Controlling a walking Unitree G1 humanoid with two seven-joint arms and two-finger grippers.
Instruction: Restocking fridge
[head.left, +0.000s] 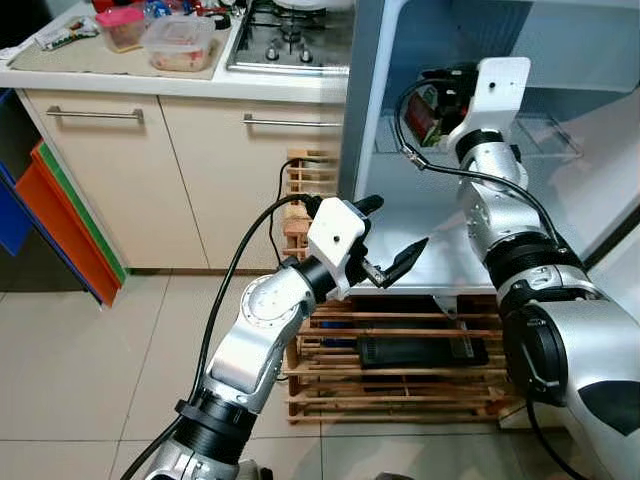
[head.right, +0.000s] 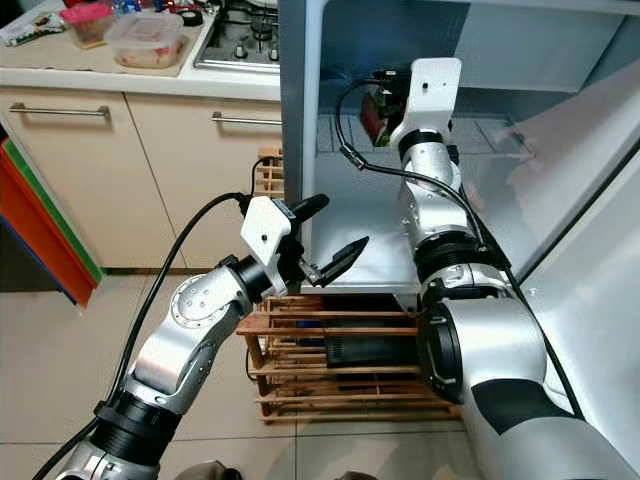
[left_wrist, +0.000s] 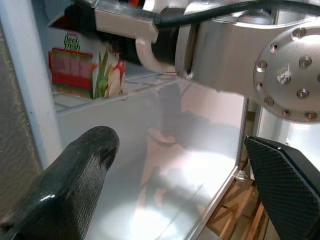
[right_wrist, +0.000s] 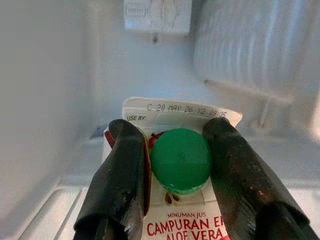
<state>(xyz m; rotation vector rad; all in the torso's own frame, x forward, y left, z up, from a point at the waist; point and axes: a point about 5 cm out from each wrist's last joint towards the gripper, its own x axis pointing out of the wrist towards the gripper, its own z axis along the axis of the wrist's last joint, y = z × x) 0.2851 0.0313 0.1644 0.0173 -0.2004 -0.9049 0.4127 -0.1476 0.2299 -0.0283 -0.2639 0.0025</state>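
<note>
Juice carton, green cap up, sits clamped between the two black fingers of my right end effector, one finger pressed on each side of the cap. I hold it inside the open fridge, at the wire shelf. My left end effector hovers outside by the fridge's lower edge, fingers spread apart, empty.

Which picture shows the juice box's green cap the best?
The right wrist view. There the green cap sits big and close between the right pincer's two black fingers, on top of the juice box. The two eye views show the box small and far inside the fridge. The left wrist view shows its side.
</note>
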